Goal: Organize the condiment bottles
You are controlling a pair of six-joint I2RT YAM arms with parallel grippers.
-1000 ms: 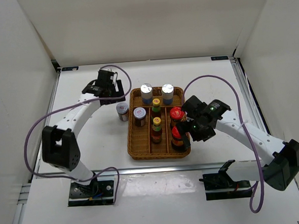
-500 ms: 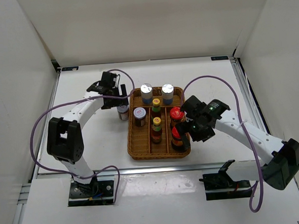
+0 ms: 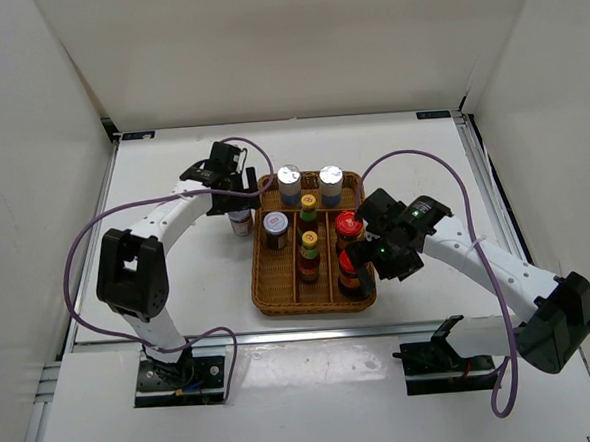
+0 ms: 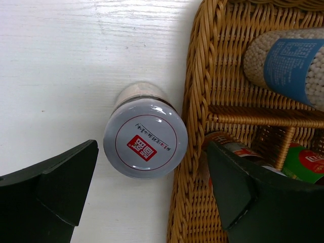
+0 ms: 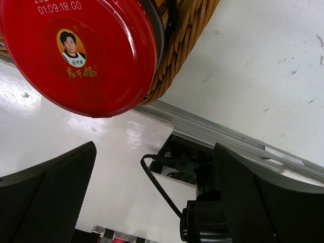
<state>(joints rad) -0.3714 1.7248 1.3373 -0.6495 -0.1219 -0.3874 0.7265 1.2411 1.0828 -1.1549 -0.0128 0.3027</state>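
While left pincer [image 4: 151, 152] and right pincer [image 5: 154, 152] gape empty, a round-lidded jar [image 4: 145, 144] sits beside woven tray [image 4: 195, 101].

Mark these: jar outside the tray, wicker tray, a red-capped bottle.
jar outside the tray [image 4: 146, 146], left wrist view, centre of lid.
wicker tray [image 4: 195, 101], left wrist view, left rim.
red-capped bottle [image 5: 76, 50], right wrist view, cap top.

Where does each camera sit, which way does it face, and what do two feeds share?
Top external: fixed above and behind the bases, looking down on the white table, brown wicker divided tray and both whole arms.
Left wrist: faces down at the grey-lidded jar on the table outside the tray wall; own dark fingers at bottom corners.
Right wrist: faces down at the red-capped dark bottle by the tray's rim; own fingers below.
Shared: top and left wrist both show that jar.
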